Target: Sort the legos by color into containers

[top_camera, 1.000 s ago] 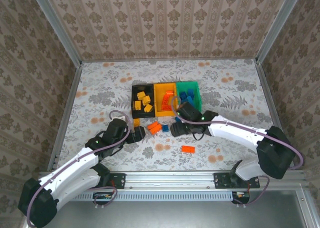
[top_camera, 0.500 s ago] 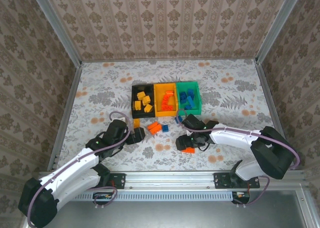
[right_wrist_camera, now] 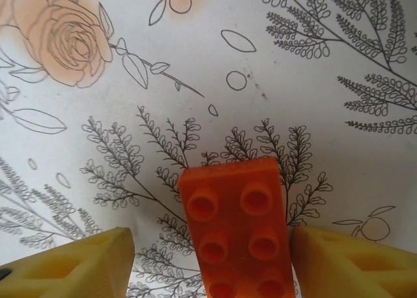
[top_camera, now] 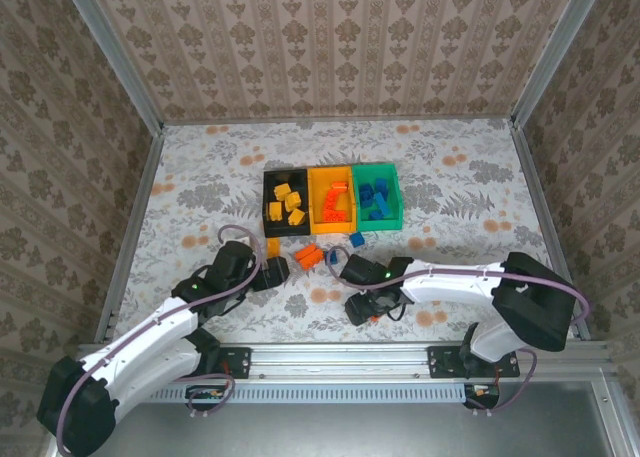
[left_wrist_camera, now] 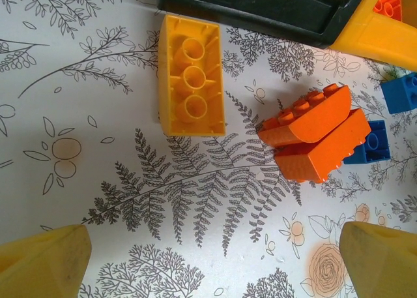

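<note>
**Red-orange brick lies between the open fingers of the right hand**

In the right wrist view the red-orange brick (right_wrist_camera: 240, 246) lies flat on the tabletop (right_wrist_camera: 313, 44) with its studs up. The right hand (right_wrist_camera: 212, 265) is wide open around it, with one yellow finger on each side and a strip of bare tabletop between the left finger and the brick. It has hold of nothing yet. In the top view this brick is in front of the containers (top_camera: 330, 171), well apart from them, toward the arm bases.

The left hand (left_wrist_camera: 212, 262) is also wide open and empty. It hangs just in front of the black bin (left_wrist_camera: 260, 14). Below it a yellow brick (left_wrist_camera: 191, 83) lies hollow side up near the wall of that bin. To the side, two more red-orange bricks (left_wrist_camera: 313, 138) lean together, and a blue brick (left_wrist_camera: 373, 141) sits just beside them.

I judge the brick to be light, hard and smooth. It should not bend or break, but it may slip or turn if it is pinched at a corner. The long side walls already face the fingers, so the best hold is on these two walls, at the middle of the length and low down. The brick probably belongs in the orange-yellow bin (top_camera: 330, 225), where similar pieces lie.
</note>
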`<move>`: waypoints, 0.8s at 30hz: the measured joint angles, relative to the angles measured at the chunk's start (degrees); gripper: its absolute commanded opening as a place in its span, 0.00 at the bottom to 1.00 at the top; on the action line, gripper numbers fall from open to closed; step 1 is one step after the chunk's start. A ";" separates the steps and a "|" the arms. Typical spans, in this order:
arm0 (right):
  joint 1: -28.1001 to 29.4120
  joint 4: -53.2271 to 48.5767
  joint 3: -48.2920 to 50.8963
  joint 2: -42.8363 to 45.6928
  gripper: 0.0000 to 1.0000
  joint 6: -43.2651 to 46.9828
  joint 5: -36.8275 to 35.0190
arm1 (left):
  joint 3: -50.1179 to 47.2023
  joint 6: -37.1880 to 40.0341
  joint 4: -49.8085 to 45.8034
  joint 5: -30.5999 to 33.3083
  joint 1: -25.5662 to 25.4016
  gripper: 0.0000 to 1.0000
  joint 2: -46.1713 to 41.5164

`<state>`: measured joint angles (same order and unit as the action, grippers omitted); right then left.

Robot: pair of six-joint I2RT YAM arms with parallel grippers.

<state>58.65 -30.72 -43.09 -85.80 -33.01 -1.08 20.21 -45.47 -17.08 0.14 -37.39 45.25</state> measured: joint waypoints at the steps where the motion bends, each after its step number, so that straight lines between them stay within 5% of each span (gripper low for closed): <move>1: 0.59 -0.66 -0.52 -0.63 0.61 -0.02 -0.98 | 0.00 0.00 0.00 0.00 0.00 1.00 0.00; 15: 3.56 -3.69 -4.31 -4.57 0.32 1.16 -5.57 | -0.31 0.00 -0.02 -0.42 0.42 1.00 0.00; 24: 0.70 -1.81 -3.67 -2.01 0.28 1.81 -6.62 | -0.31 0.00 -0.02 -0.42 0.42 1.00 0.00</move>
<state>59.35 -32.53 -46.76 -87.81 -31.20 -7.70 19.90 -45.47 -17.10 -0.27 -36.97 45.25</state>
